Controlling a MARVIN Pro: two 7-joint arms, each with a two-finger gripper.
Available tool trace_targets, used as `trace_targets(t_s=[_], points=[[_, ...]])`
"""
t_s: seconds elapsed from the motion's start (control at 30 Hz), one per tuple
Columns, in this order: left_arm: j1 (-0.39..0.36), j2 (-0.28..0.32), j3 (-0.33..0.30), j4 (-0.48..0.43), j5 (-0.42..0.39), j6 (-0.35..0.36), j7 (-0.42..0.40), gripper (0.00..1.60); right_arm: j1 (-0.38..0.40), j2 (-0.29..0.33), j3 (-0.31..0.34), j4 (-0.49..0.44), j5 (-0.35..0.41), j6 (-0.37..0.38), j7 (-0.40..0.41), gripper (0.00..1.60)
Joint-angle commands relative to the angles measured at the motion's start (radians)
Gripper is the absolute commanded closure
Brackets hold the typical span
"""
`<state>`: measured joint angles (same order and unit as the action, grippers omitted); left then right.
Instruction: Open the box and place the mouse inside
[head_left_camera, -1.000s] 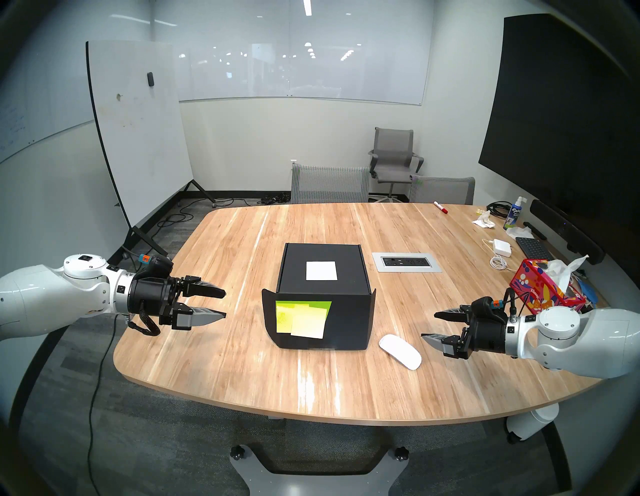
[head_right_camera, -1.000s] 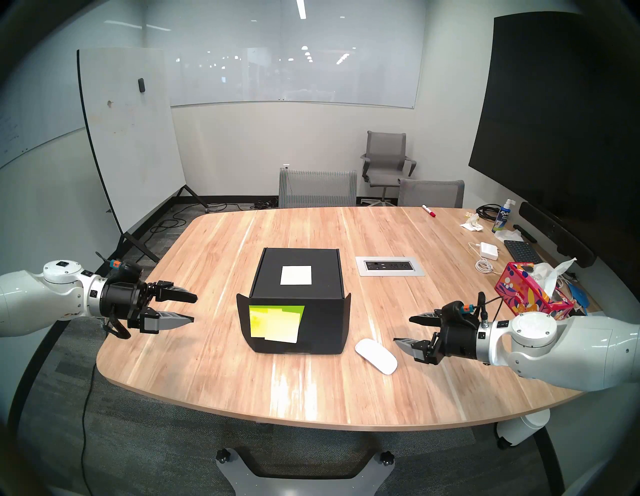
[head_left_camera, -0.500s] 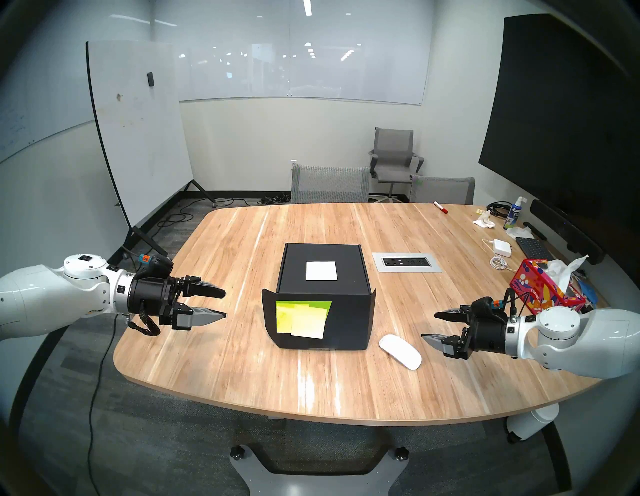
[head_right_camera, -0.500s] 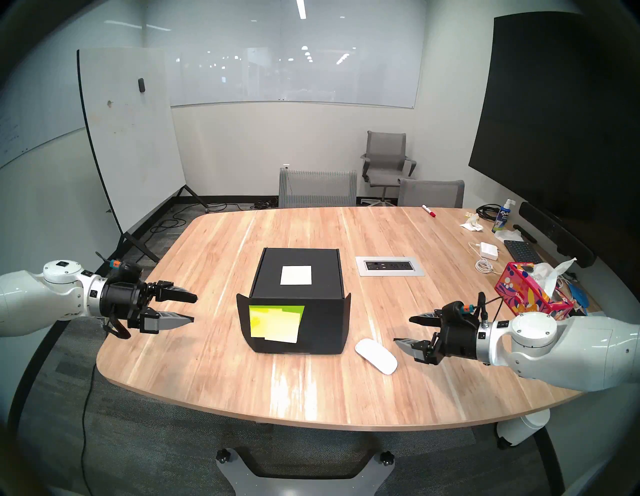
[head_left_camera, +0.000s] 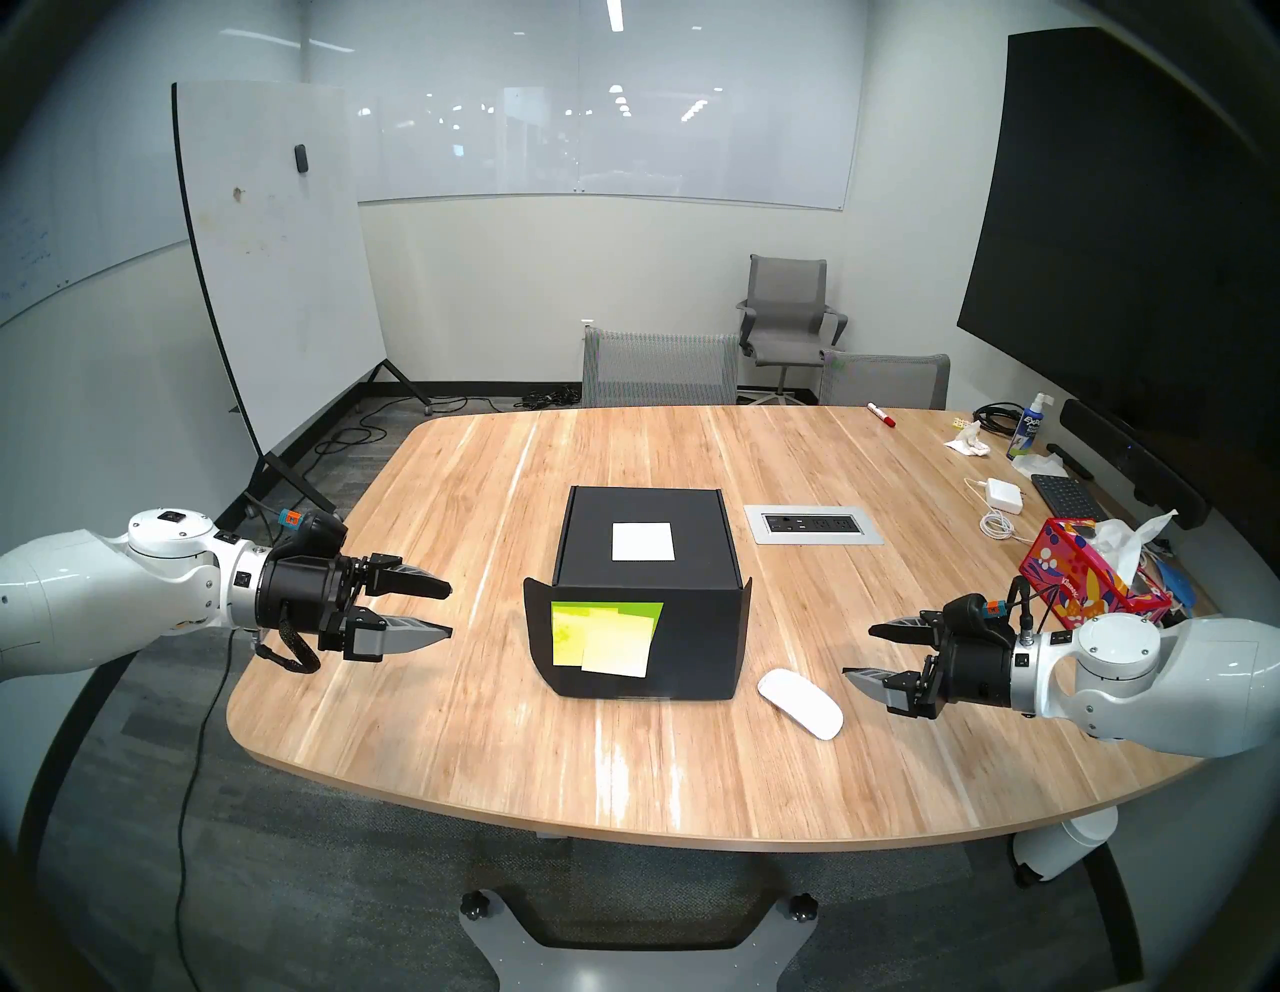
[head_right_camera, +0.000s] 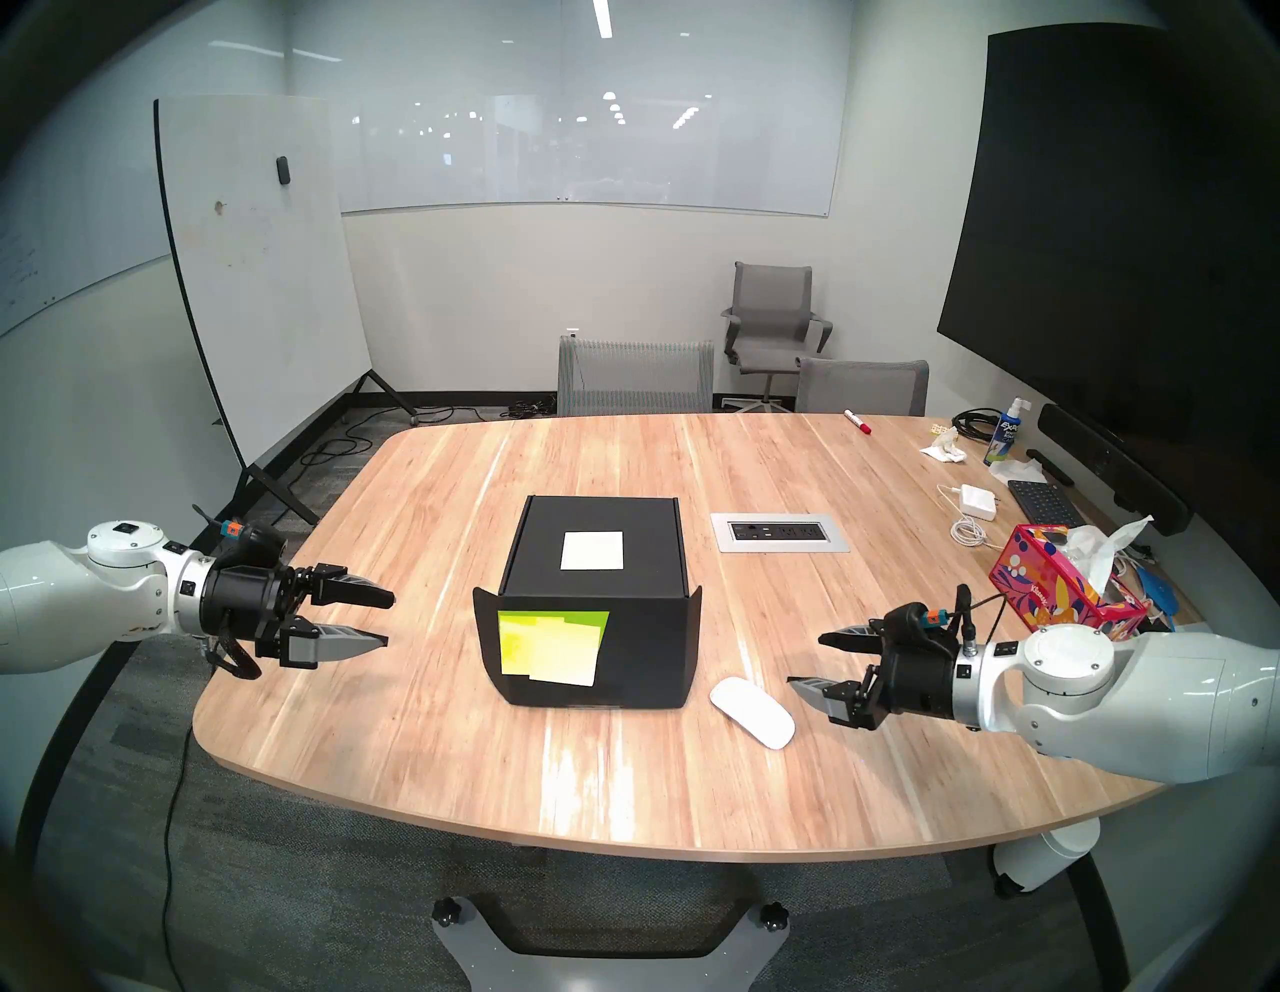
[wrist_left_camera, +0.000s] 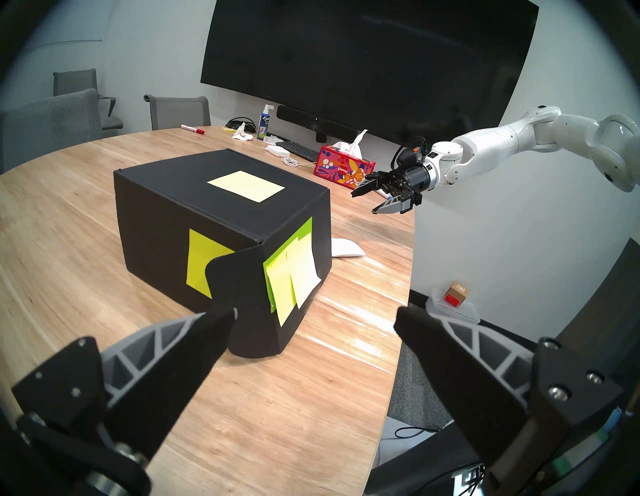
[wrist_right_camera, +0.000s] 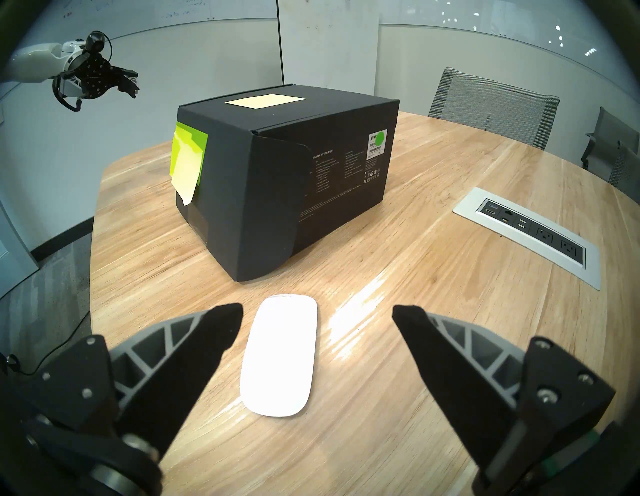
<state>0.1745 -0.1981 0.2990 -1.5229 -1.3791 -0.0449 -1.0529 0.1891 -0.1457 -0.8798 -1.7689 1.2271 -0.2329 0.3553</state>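
Meeting room: a rounded light-wood table (head_left_camera: 485, 485) with an inset power panel (head_left_camera: 814, 524) is set on grey patterned carpet (head_left_camera: 332, 866). A freestanding whiteboard (head_left_camera: 277, 256) is placed at 10 o'clock, a wall-mounted glass board (head_left_camera: 609, 104) at 12 o'clock, and a large dark screen (head_left_camera: 1122, 228) at 2 o'clock on the white wall. Three grey mesh chairs (head_left_camera: 789, 312) are ranged beyond the table's far edge, and ceiling lights are seen reflected in the glass.
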Motion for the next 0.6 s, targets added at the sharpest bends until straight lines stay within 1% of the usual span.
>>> trace_targets(t_s=[0.0,0.07,0.13,0.33,0.37,0.57], points=[[-0.008,-0.011,-0.007,0.003,0.001,0.003,0.008,0.0,0.008,0.001,0.009,0.001,0.001,-0.008,0.002,0.0],[-0.006,-0.018,-0.006,0.007,0.001,0.0,0.013,0.0,0.008,0.001,0.009,0.001,0.001,-0.008,0.002,0.0],[0.0,-0.028,-0.004,0.013,0.004,-0.021,0.021,0.0,0.008,0.001,0.009,0.001,0.001,-0.008,0.002,0.0],[0.012,-0.056,0.005,0.026,0.01,-0.052,0.039,0.0,0.008,0.001,0.009,0.001,0.001,-0.007,0.002,0.0],[0.016,-0.058,0.005,0.025,0.008,-0.07,0.048,0.0,0.008,0.001,0.009,0.001,0.001,-0.007,0.002,0.0],[0.021,-0.078,0.007,0.043,0.005,-0.084,0.05,0.0,0.007,0.001,0.009,0.001,0.001,-0.007,0.002,0.0]])
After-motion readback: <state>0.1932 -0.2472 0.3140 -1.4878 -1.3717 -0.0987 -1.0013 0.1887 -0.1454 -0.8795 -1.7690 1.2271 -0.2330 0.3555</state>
